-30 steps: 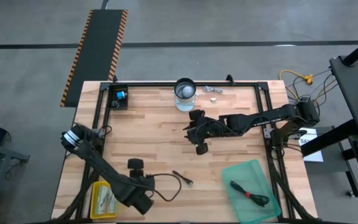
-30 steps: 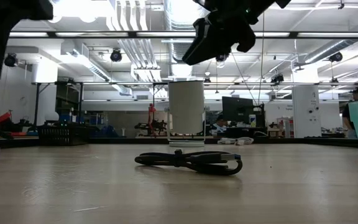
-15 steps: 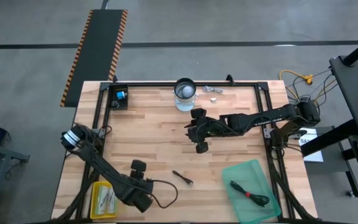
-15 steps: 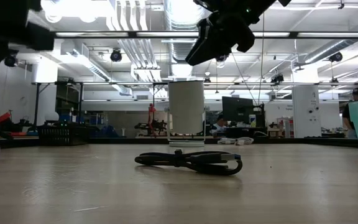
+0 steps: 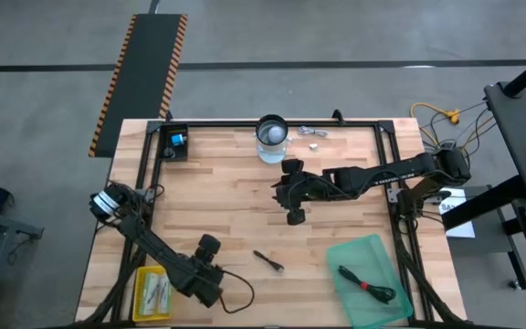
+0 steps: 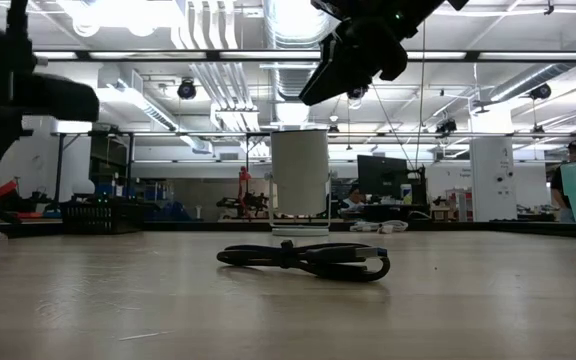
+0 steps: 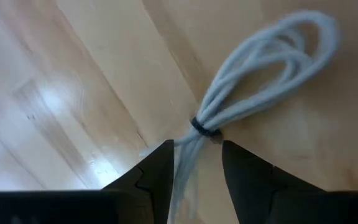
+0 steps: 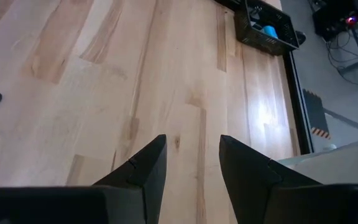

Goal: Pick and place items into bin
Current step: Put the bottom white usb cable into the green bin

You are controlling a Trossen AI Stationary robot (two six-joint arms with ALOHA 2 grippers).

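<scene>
My left gripper (image 5: 208, 245) is low over the near-left part of the table. It is open, with a finger on each side of the tail of a short white bundled cable (image 7: 260, 74), which lies on the wood. The gripper hides that cable in the high view. My right gripper (image 5: 290, 194) hangs open above mid-table, near the clear jar (image 5: 271, 137). A small black cable-like item (image 5: 268, 260) lies on the table, seen as a dark bundle (image 6: 303, 260) in the low view. A black cable with a red tie around its middle lies in the green bin (image 5: 345, 256). White packets (image 5: 156, 292) sit in a yellow tray. My left gripper (image 7: 194, 168) comes from above with its fingers across the white cable's tail, just below the black tie (image 7: 202, 127). The tail runs between the two fingers. I cannot tell whether either finger touches it. The cable lies flat on the table.
A black box holding a blue thing (image 5: 173, 142) stands at the far-left corner. A bundled white cable and a small white block lie by the far edge, right of the jar. A black loop of cable (image 5: 236, 297) trails beside the left arm. Bare wood lies between the two grippers.
My left gripper has come down over the white cable, and in the low view its dark body drops from the top corner and covers the white loop. The right arm has kept still.
</scene>
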